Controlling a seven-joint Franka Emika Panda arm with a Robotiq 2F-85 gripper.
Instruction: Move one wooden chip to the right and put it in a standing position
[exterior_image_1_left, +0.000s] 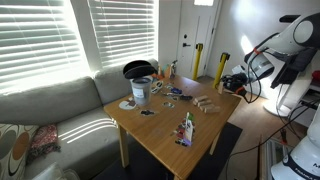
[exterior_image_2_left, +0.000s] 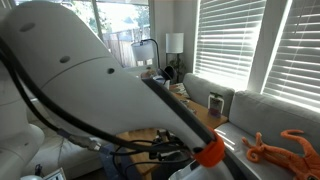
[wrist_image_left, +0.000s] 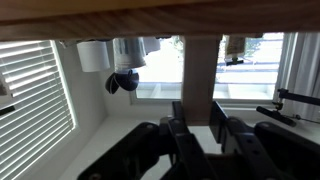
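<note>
The wooden chips are seen near the wooden table's far-right edge. The gripper is held close by, fingers partly closed on an object. A neighbouring chip could be knocked if the approach is misjudged.

I am working in a home living room. A pale grey upholstered sofa sits at the left under white slatted window blinds, beside a square light-wood table. A white panelled door stands far back. In an exterior view, a white-shaded table lamp stands by the window.
</note>
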